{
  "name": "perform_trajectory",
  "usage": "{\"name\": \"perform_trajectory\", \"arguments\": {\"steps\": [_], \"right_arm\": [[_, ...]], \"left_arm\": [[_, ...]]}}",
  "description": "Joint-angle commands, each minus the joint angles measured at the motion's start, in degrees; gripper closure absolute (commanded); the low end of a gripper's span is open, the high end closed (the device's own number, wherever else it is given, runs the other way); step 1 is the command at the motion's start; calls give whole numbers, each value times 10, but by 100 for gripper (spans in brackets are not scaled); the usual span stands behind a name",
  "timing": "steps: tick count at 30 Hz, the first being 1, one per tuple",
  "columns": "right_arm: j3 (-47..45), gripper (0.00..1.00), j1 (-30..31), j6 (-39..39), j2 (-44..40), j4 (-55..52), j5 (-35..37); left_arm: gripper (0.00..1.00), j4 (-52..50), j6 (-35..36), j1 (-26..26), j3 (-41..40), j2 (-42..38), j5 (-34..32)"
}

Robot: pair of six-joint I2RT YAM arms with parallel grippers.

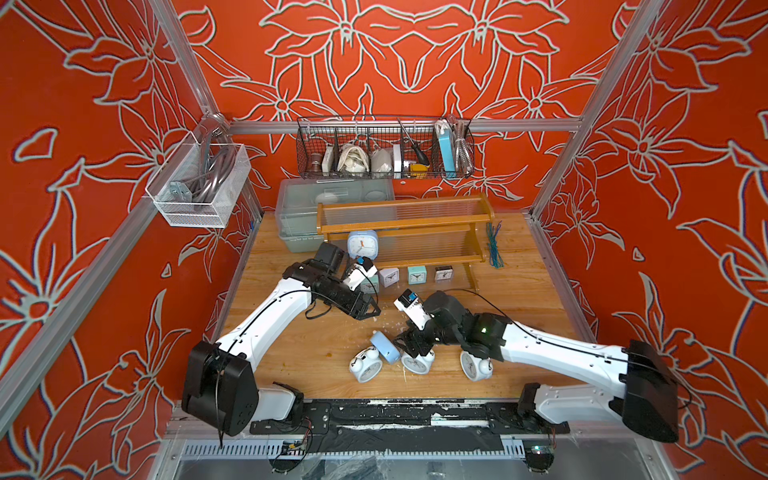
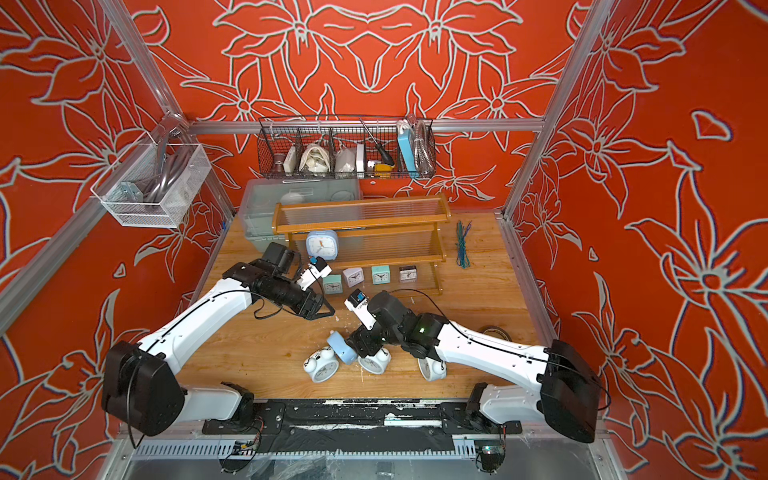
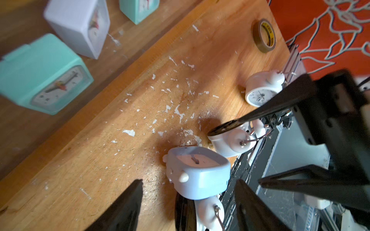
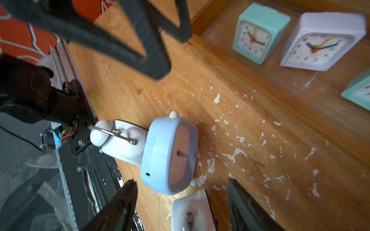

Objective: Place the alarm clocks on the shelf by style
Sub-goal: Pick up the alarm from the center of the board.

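Nearest us, three white twin-bell clocks (image 1: 365,365) lay on the table (image 1: 291,353), with a tipped light-blue clock (image 1: 384,347) leaning on the leftmost. The right gripper (image 1: 409,347) hung spread and empty over the middle one. Farther in, the left gripper (image 1: 370,311) was likewise released. On the shelf (image 1: 407,226) beyond, four cube clocks (image 1: 417,274) lined the lowest tier, below an upright light-blue clock (image 1: 363,244).

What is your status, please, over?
Left gripper open, above table. Right gripper open, low over middle twin-bell clock. It, two more twin-bells and light-blue clock not yet on shelf. Light-blue one stands on edge right beside the pick.
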Motion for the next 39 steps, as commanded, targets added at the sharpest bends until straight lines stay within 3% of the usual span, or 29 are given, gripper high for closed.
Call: {"name": "perform_trajectory", "arguments": {"steps": [1,16,23,39], "right_arm": [[41,27,10,-60,35,-33,-39],[129,28,46,-53,166,-81,20],[152,34,60,-41,210,-106,56],[157,65,55,-23,157,-117,106]], "left_arm": [[27,1,-11,30,-1,-20,35],[27,18,-21,74,-19,-42,55],[27,22,-24,88,-20,-46,58],[27,32,-19,98,-26,-60,58]]}}
